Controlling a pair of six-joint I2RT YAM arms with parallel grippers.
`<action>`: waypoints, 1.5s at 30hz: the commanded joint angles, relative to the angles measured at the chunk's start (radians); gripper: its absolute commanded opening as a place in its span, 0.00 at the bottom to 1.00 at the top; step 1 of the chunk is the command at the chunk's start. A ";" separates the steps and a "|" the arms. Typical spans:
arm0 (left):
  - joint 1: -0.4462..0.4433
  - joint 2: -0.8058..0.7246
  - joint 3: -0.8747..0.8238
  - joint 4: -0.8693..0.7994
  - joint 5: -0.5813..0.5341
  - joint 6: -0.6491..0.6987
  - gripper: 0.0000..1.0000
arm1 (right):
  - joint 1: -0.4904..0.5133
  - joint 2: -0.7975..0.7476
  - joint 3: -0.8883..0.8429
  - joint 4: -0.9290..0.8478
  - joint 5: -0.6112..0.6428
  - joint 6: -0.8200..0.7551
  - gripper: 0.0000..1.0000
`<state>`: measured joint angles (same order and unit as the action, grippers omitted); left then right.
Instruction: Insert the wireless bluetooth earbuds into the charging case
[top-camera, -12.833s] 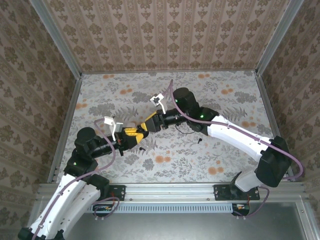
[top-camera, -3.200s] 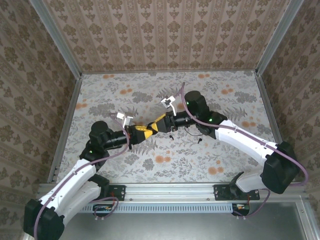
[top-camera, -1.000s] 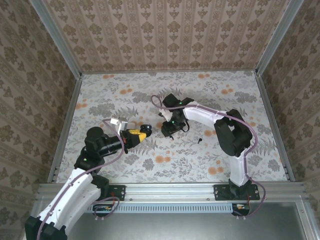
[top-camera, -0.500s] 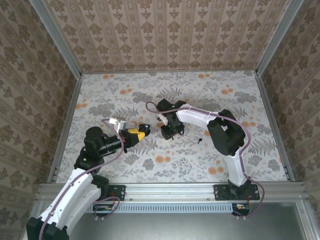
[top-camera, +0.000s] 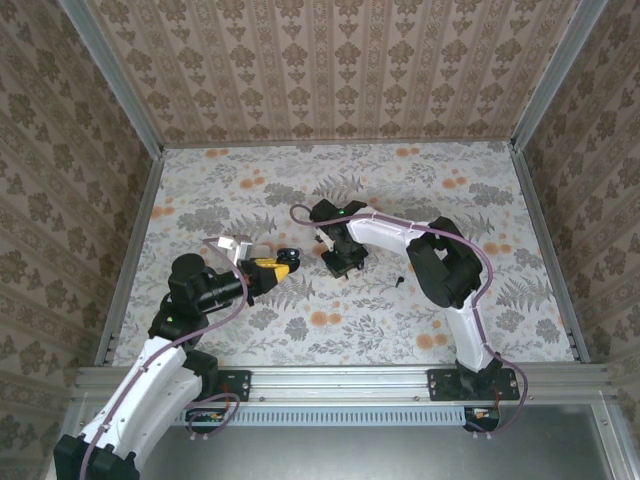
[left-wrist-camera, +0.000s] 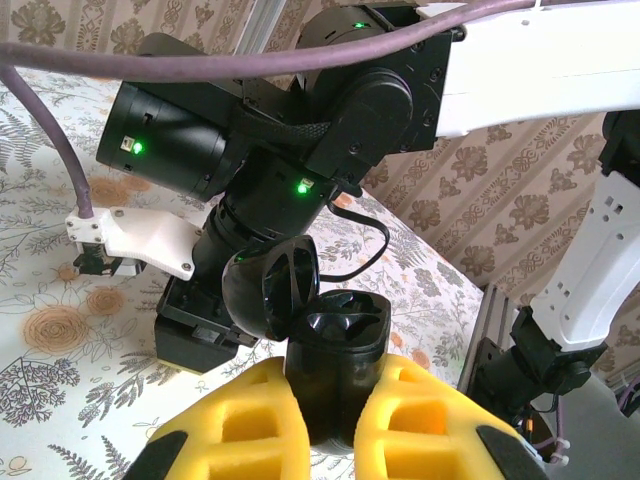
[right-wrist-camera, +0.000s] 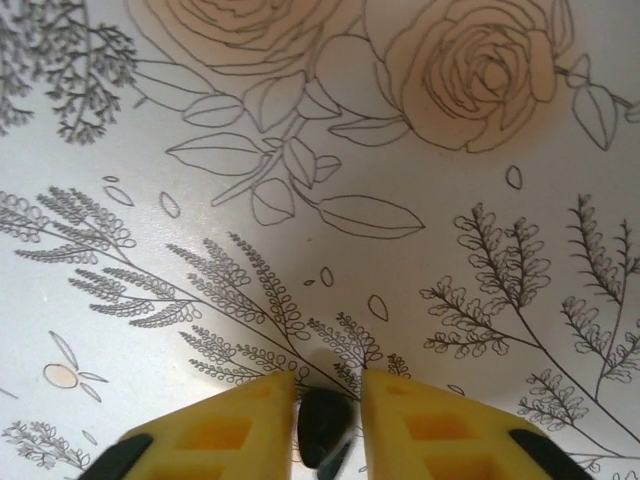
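My left gripper is shut on the black charging case and holds it upright above the table, with its lid flipped open to the left. From above, that gripper and the case sit left of centre. My right gripper points down at the table just right of the case. Its yellow fingers close in on both sides of one small black earbud lying on the cloth. A second tiny black earbud lies on the table further right.
The table is covered by a floral cloth and is walled on three sides by patterned panels. The right arm's black wrist stands close behind the open case. A metal rail runs along the near edge.
My right gripper has dropped to the cloth and narrowed its fingers around the earbud. The left gripper has lowered the case a little.
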<state>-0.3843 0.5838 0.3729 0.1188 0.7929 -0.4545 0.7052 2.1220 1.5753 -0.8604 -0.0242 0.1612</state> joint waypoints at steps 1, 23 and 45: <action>0.011 -0.015 -0.011 0.024 0.026 0.014 0.00 | 0.013 0.022 0.021 -0.056 0.022 0.024 0.21; -0.100 0.086 0.004 0.185 -0.109 -0.001 0.00 | -0.003 -0.400 -0.083 0.016 0.199 0.191 0.12; -0.402 0.460 0.201 0.442 -0.465 0.183 0.00 | 0.051 -0.990 -0.432 0.529 0.171 0.305 0.09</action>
<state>-0.7746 1.0340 0.5343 0.5049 0.3515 -0.3111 0.7410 1.1507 1.1751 -0.4217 0.1577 0.4114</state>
